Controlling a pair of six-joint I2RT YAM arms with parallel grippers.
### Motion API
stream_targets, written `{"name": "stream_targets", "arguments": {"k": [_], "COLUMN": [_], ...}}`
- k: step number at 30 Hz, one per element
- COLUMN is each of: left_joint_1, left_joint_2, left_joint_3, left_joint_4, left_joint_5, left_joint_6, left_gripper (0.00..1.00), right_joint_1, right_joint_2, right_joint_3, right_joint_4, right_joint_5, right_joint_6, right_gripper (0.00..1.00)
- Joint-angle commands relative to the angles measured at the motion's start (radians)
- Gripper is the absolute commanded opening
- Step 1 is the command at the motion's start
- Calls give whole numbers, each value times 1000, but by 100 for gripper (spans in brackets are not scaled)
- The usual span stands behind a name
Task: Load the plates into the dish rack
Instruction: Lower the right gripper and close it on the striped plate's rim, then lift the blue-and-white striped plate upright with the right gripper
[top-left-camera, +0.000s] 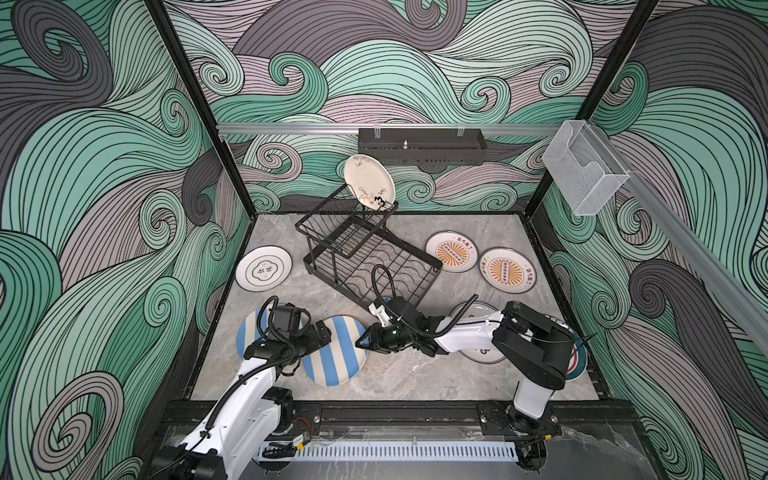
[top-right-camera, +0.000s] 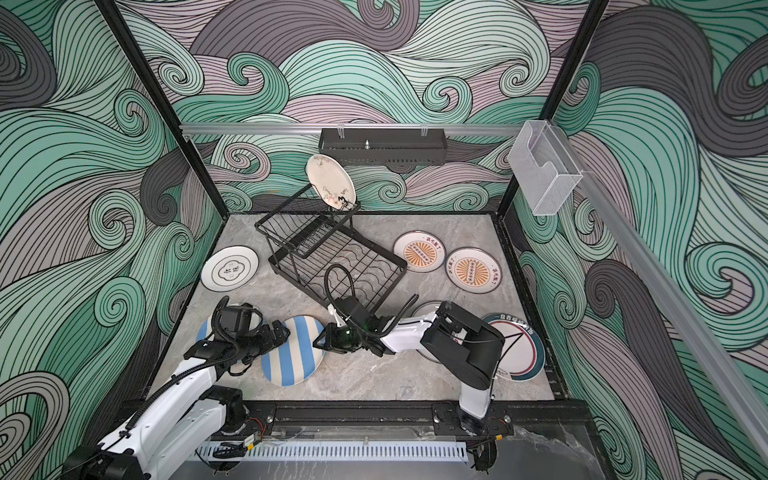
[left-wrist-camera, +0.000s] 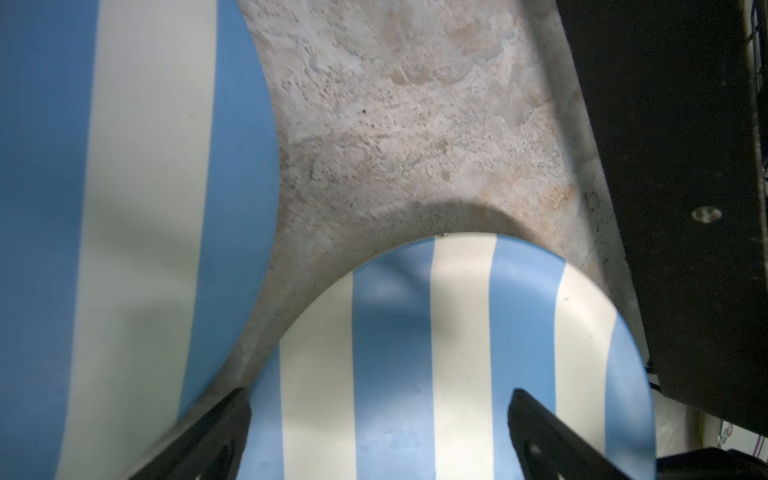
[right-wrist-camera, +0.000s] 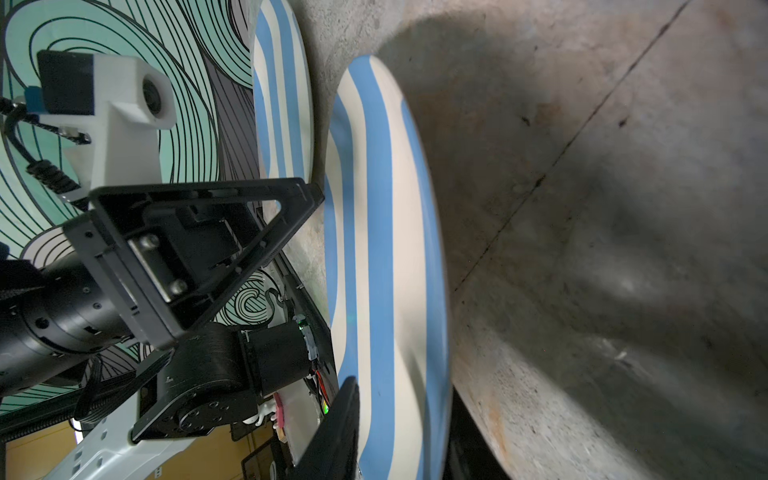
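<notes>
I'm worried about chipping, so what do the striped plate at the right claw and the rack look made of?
The striped plate looks like matte-glazed ceramic: thick rounded rim, soft sheen; melamine is possible. The rack looks like thin black-coated metal wire, bent into wavy slots.

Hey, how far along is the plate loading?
Done: one cream doodle plate stands in the dish rack, upper tier. In hand: the right gripper, jaws astride the rim of a striped plate; the left gripper is open beside it. Left: that plate, the second striped plate, the black-motif plate, two sunburst plates, the teal-rimmed plate, and one half-hidden plate under the right arm.
</notes>
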Motion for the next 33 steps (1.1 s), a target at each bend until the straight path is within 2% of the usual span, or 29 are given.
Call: {"name": "stream_targets", "arguments": {"k": [1, 6, 16, 19, 27, 33], "left_joint_1": [1, 0, 1, 1, 1, 2], "left_joint_2": [-6, -12, -33, -39, -75, -47], "left_joint_3": [2, 6, 35, 55, 110, 141], "left_joint_4": [-9, -13, -30, -38, -64, -72], "left_joint_5": [18, 17, 10, -5, -162, -267], "left_joint_6": [-11, -13, -19, -21, -3, 2], "left_gripper": [99, 99, 99, 98, 99, 99], "right_joint_1": [-3, -2, -1, -1, -9, -59], "right_joint_2": [-39, -54, -88, -114, -258, -387], "right_joint_3": [27, 30, 70, 87, 98, 63], "right_joint_4": [-11, -21, -111, -176, -359, -458], "right_joint_5": [16, 20, 32, 39, 117, 157], "right_joint_6": [-8, -14, -68, -103, -202, -250], "right_gripper": [25, 13, 0, 0, 0, 0]}}
